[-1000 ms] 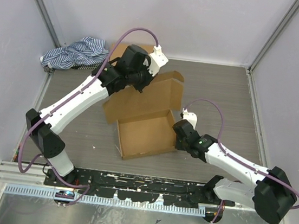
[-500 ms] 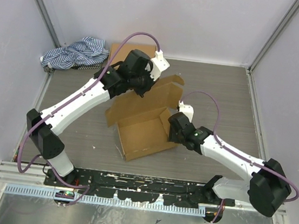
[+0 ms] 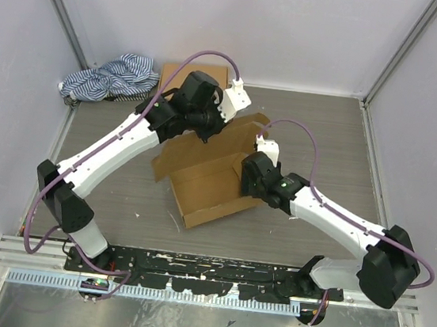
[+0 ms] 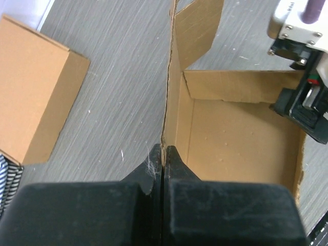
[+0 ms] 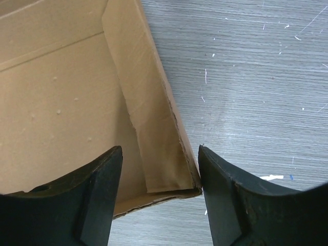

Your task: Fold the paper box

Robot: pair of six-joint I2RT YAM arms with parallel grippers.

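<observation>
Directly below right claw (image 5: 158, 154): paper box (image 5: 51, 102).

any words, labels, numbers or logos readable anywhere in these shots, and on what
None can be read.
The open cardboard box is plain on every face that shows.
The closed cardboard box shows no print.
The striped cloth shows only its pattern.

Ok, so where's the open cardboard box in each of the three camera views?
Top external: the open box sits mid-frame.
Left wrist: the box fills the right half, with one wall pinched in the left claw at bottom centre.
Right wrist: the box fills the upper left, its corner wall between the fingers of the open right claw.
Shared landmark: the grey wood-grain table under it.
</observation>
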